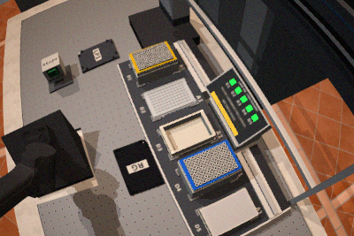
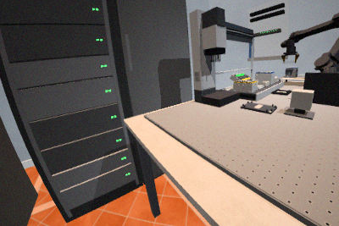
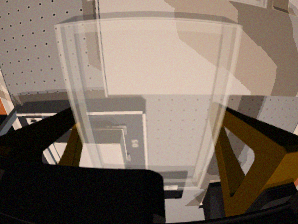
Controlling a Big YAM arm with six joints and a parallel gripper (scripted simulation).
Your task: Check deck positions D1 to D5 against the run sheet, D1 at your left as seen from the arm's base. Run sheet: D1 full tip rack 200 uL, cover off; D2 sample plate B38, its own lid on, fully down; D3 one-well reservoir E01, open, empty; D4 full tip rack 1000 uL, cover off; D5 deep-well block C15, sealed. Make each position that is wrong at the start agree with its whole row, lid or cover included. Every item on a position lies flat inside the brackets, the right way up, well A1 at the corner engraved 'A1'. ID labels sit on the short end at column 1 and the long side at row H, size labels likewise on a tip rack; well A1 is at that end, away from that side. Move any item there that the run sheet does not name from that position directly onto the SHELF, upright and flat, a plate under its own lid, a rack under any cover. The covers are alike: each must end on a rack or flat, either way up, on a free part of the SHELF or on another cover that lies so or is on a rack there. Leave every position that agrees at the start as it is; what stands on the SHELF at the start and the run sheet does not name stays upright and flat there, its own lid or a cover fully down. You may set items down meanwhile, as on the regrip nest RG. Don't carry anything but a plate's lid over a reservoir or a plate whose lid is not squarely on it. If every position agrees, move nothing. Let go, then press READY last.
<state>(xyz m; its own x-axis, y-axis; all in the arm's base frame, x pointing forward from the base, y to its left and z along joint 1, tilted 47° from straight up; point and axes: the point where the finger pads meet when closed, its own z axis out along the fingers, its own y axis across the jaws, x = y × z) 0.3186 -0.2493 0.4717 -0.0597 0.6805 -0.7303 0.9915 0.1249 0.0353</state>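
My gripper is shut on a clear cover, gripping it across its width and holding it in the air. In the exterior view the gripper hangs high at the far right with the cover flat below it. In the top view the gripper is out of the frame. The deck holds a yellow-framed tip rack, a lidded plate, an open empty reservoir, a blue-framed tip rack and a sealed block. Both racks stand uncovered.
The RG nest lies left of the deck. The READY box and a dark labelled plate stand at the back left. A panel with green lights sits right of the deck. A pipetting gantry stands at the far end.
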